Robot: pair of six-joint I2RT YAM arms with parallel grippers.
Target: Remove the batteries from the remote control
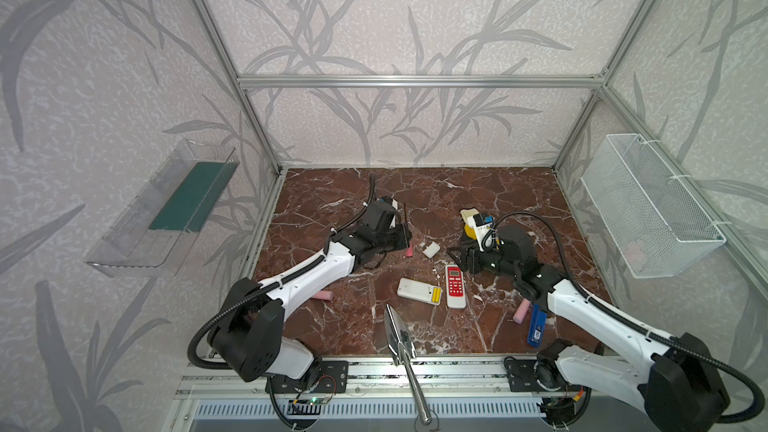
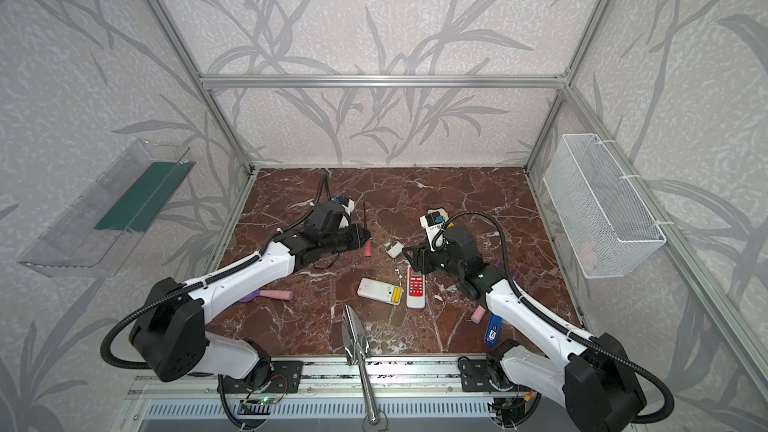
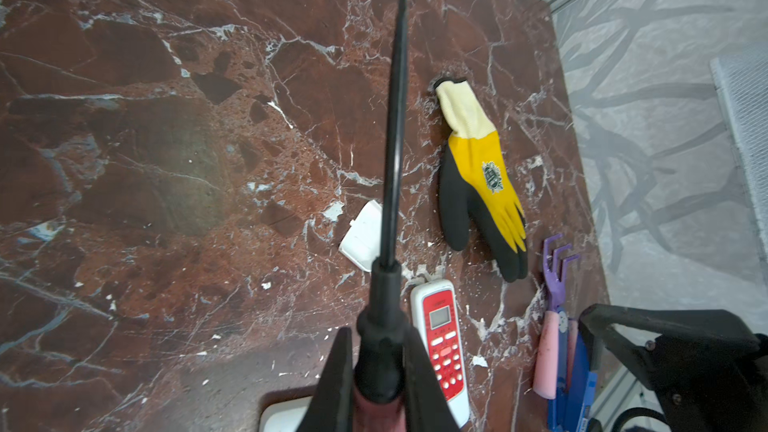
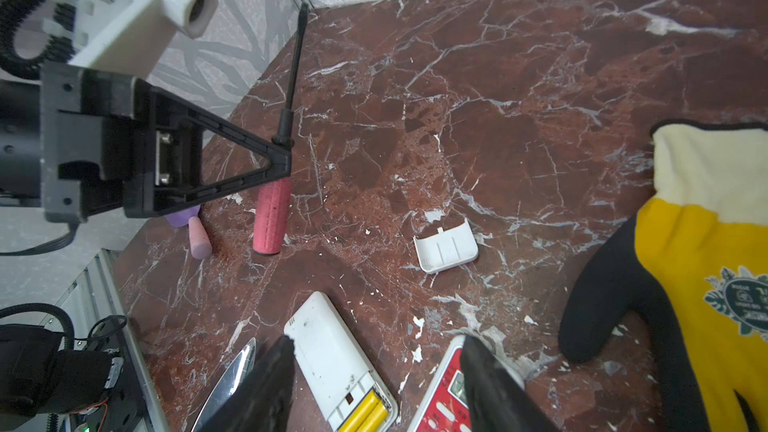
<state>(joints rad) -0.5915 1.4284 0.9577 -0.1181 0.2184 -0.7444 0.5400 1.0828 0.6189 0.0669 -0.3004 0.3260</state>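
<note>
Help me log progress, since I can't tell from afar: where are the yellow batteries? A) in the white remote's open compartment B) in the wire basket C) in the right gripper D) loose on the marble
A: the two yellow batteries sit side by side in the white remote's uncovered bay, its cover lying apart.

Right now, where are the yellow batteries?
In a top view, the yellow batteries lie side by side in the open end of the white remote, front-middle of the table, just left of the red remote.
</note>
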